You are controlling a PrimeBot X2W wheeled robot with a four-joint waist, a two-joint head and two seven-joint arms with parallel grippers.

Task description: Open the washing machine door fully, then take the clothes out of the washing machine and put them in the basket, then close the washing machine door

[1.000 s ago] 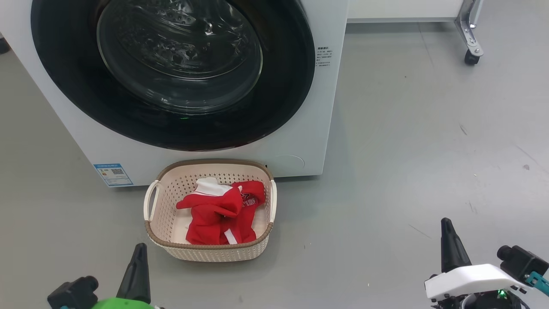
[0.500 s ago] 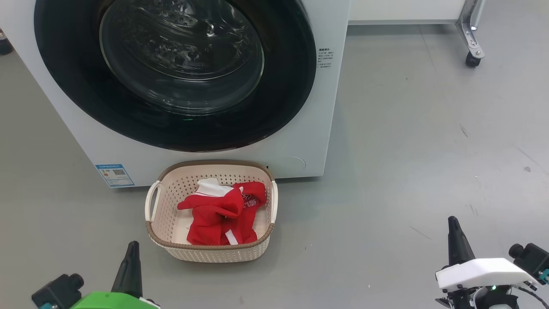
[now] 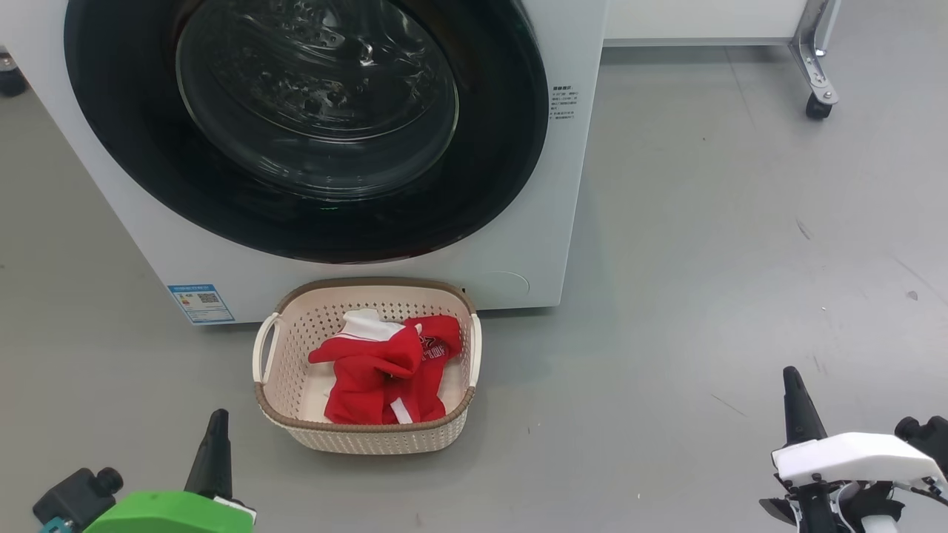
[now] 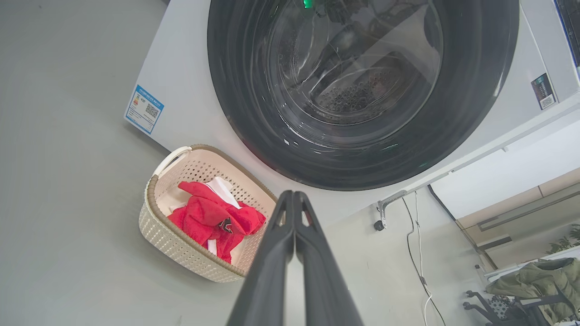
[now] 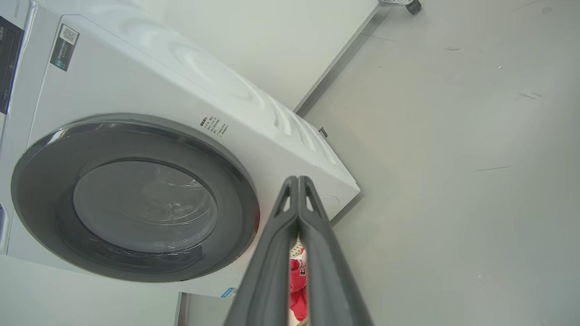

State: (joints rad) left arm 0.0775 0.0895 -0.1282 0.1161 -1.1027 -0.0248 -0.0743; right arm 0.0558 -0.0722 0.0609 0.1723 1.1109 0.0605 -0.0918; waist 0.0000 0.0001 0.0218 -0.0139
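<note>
We think every step is done. The washing machine door [image 3: 311, 126] looks shut on the washing machine [image 3: 511, 244]. The clothes [image 3: 381, 366] lie in the basket [image 3: 363, 437], on the floor [image 3: 703, 259] just by the machine's front. Nothing big comes next. Our left gripper [image 3: 217, 429] and right gripper [image 3: 794, 389] hang low and well apart, jaws pressed together, holding nothing.

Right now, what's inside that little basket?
Red clothes with white stripes and a white collar part lie crumpled in the basket. Anything beneath them is covered and cannot be seen.
</note>
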